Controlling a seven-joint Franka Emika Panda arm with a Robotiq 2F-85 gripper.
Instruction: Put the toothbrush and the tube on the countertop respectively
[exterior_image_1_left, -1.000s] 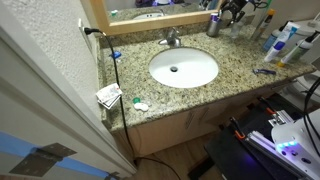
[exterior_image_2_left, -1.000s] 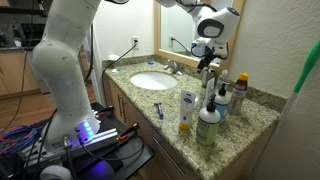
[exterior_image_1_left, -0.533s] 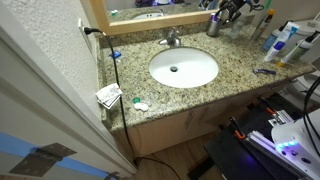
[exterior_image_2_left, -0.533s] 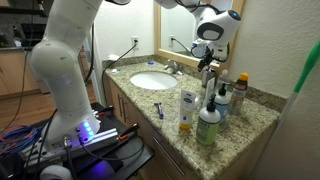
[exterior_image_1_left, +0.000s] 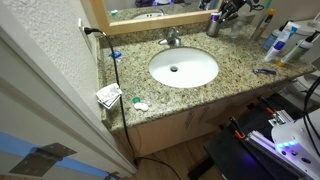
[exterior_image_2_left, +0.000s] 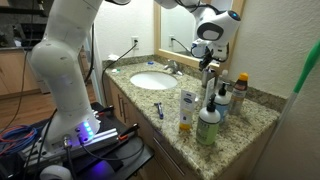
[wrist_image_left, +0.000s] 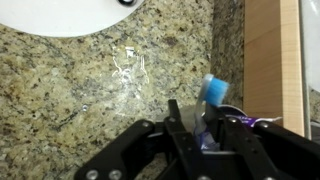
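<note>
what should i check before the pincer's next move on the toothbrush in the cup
1. Pincer lined up on the toothbrush: ok, its blue head shows between the fingers in the wrist view.
2. Pincer shut on the toothbrush: not ok, the fingers are still closing.
3. Toothbrush out of the metal cup: not ok, it stands at the cup by the mirror.
4. Bare countertop for set-down: ok, open granite lies beside the sink.
5. Tube found: ok, a purple-and-white tube shows in the cup beside the toothbrush.
</note>
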